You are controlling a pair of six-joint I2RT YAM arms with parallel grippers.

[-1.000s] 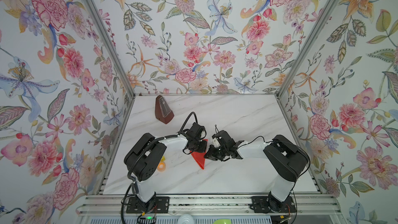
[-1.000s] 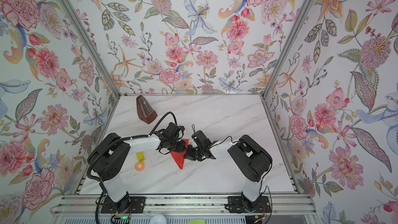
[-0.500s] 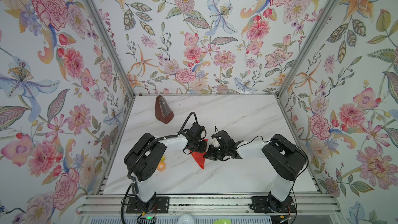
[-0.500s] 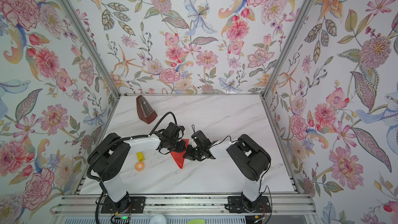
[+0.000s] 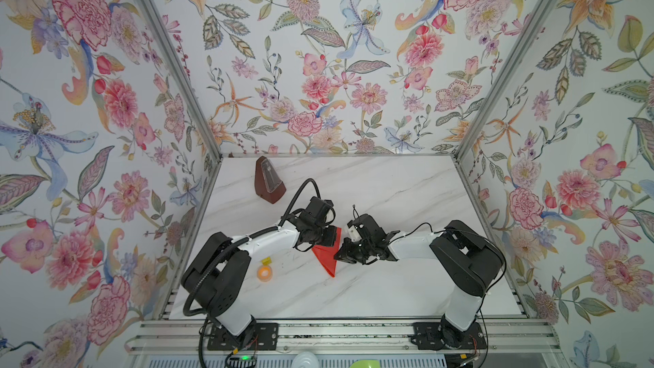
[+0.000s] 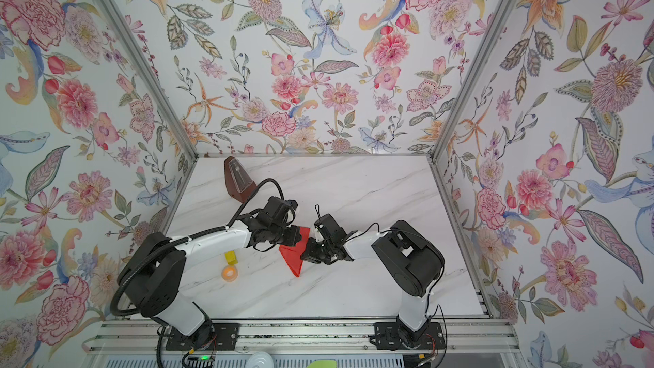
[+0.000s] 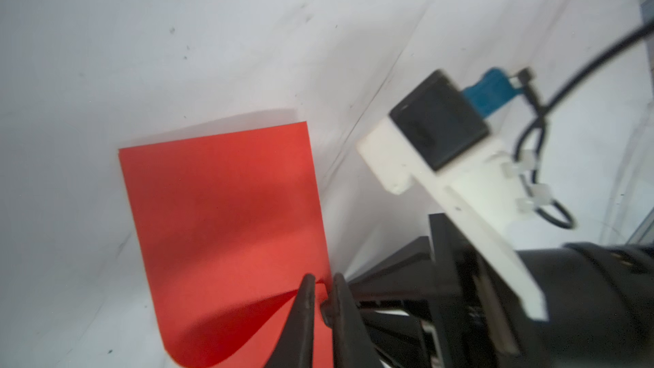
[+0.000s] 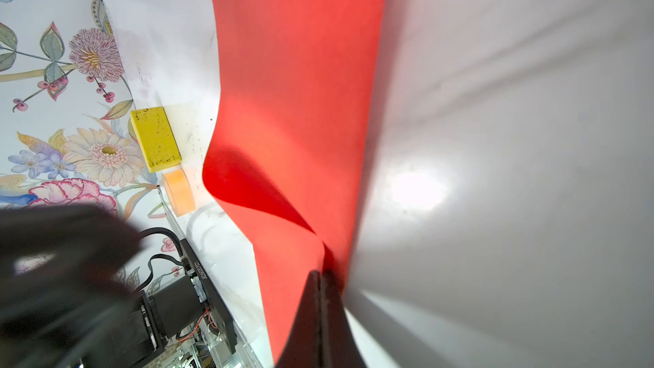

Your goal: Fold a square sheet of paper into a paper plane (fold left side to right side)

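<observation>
The square sheet of paper (image 5: pixel 327 256), bright red, lies on the white marble desk (image 5: pixel 389 189) a little forward of its middle. It sits between the two wrists, so in both top views only a pointed wedge of it shows. It is not flat. The left wrist view shows one part resting on the desk and another rising in a soft curl toward the fingers (image 7: pixel 306 316). The right wrist view shows the same loose bend, with no crease pressed into it. The left jaws stand nearly closed with nothing caught between them. The right jaws are clenched tight and the sheet's edge runs into their tips, so they appear to be pinching it. Such paper is very light, limp and easily crumpled or torn, so it is best taken by an edge or corner with a gentle pinch. It will likely slide on the smooth desk unless one side is pinned while the other is carried over. To the left of the sheet, by the left arm (image 5: pixel 269 240), a small yellow block (image 5: pixel 266 261) and an orange ring (image 5: pixel 264 273) sit just beside each other. A dark brown metronome (image 5: pixel 269 182) stands far back.
</observation>
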